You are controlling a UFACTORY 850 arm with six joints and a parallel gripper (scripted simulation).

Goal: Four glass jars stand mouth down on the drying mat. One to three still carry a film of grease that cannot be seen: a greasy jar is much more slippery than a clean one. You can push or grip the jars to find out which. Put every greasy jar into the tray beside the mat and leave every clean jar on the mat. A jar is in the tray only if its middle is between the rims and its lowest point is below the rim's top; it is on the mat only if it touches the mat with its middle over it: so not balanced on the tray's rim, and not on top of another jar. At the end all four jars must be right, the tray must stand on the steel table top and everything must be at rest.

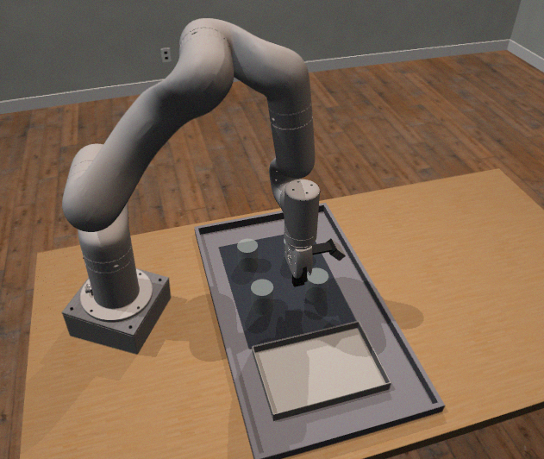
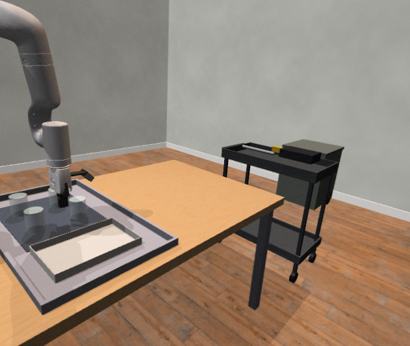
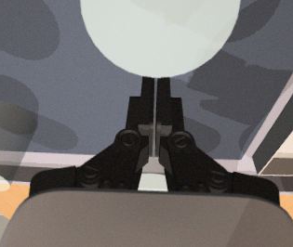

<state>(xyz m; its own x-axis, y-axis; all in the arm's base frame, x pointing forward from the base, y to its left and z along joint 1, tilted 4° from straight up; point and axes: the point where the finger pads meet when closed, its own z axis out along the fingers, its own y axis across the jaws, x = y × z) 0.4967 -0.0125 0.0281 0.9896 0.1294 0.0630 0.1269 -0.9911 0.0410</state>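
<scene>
Glass jars stand mouth down on the dark drying mat (image 1: 287,291). One jar (image 1: 246,245) is at the mat's far left and one (image 1: 261,286) is at the middle left. A third jar (image 1: 318,275) is on the right. My gripper (image 1: 299,279) is shut and empty, low over the mat, with its tips against the left side of that right jar. In the wrist view the closed fingertips meet the rim of this jar (image 3: 160,32). A fourth jar (image 2: 51,192) shows only partly behind the gripper. The pale tray (image 1: 319,370) beside the mat is empty.
Mat and tray sit on a grey rimmed steel top (image 1: 410,374) on the wooden table. The arm's base (image 1: 114,305) stands to the left. A black cart (image 2: 283,156) stands off the table on the floor.
</scene>
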